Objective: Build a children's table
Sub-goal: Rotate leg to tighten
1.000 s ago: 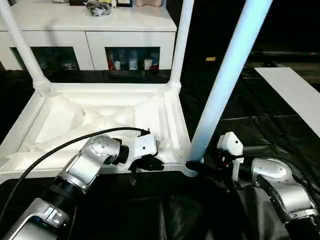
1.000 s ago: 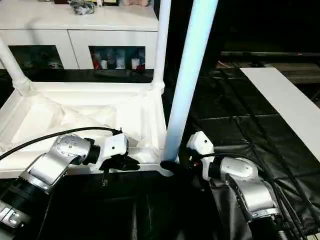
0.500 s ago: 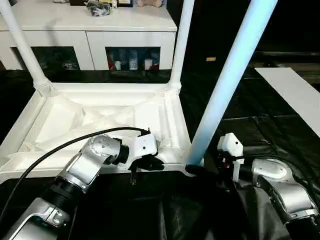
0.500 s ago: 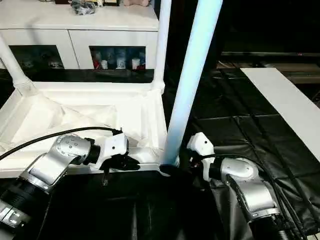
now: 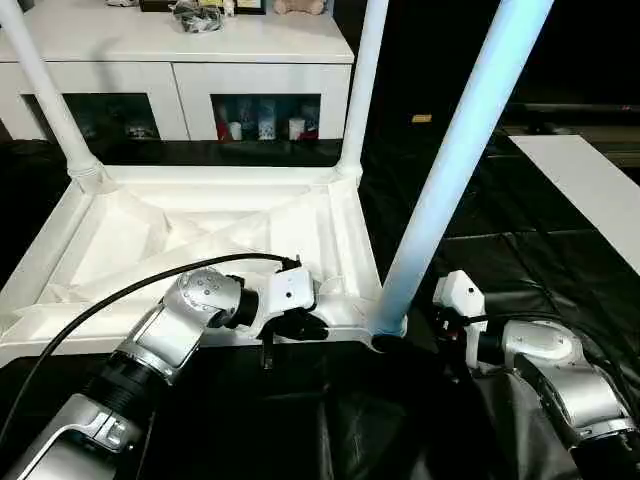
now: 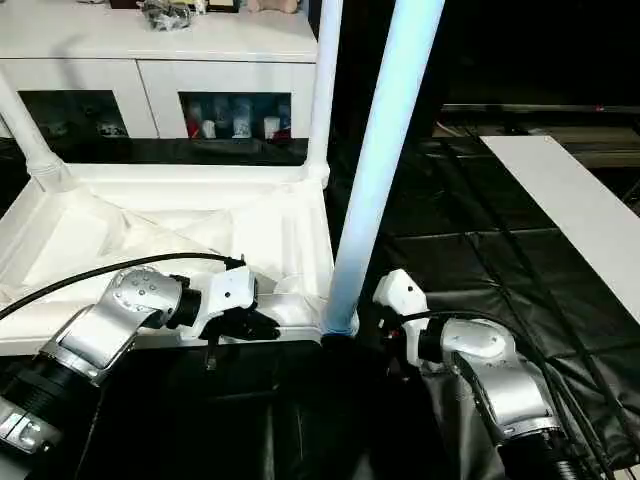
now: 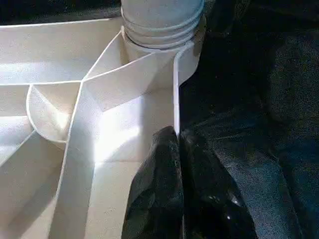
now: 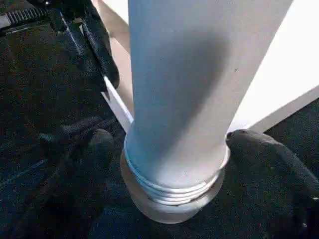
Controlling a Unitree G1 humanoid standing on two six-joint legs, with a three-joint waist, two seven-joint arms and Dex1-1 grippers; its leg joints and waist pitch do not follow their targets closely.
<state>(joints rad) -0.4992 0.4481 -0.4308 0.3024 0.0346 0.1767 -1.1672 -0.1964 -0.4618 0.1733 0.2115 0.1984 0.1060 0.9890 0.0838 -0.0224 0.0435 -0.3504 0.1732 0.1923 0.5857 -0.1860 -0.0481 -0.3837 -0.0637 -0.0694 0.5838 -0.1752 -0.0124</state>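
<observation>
Left eye view: tabletop (image 5: pixel 200 235) inverted on black floor mat (image 5: pixel 520 250), white cabinet (image 5: pixel 180 70) behind.
Left gripper (image 5: pixel 300 326) pinches tabletop's near rim; right gripper (image 8: pixel 169 164) open, straddling near-right leg (image 5: pixel 450 170) at its socket.

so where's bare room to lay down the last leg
Free: the black mat between the near leg and the white board, and the strip between the tabletop and the cabinet. Crowded: the near corner, with the left gripper and right gripper.
</observation>
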